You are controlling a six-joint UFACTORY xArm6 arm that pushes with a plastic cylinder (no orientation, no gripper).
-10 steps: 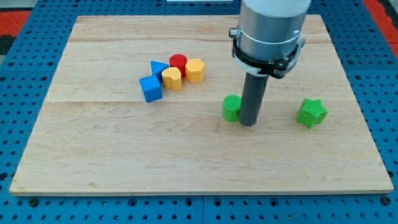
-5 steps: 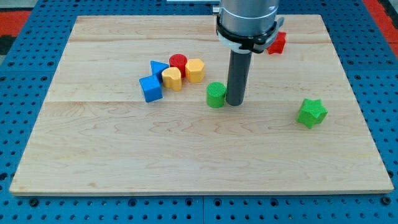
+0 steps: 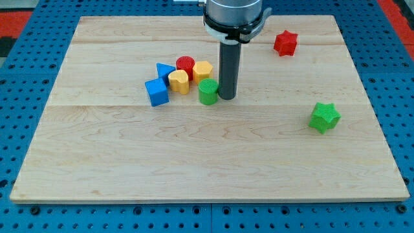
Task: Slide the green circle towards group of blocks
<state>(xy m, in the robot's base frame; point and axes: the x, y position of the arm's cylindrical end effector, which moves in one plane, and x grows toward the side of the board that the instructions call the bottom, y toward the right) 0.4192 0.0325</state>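
Observation:
The green circle (image 3: pixel 207 92) is a short green cylinder on the wooden board, just below and right of a group of blocks. My tip (image 3: pixel 227 97) touches its right side. The group holds a red cylinder (image 3: pixel 185 65), a yellow hexagon-like block (image 3: pixel 203 72), a yellow rounded block (image 3: pixel 179 81), a blue triangle (image 3: pixel 164 70) and a blue block (image 3: pixel 156 91). The green circle sits right under the yellow hexagon block, very close to it.
A red star (image 3: pixel 285 43) lies near the view's top right. A green star (image 3: pixel 324 117) lies at the right. The board (image 3: pixel 194 162) rests on a blue pegboard surface.
My tip has moved left and up the view, pushing the green circle from mid-board up to the right edge of the group. The red star is now uncovered.

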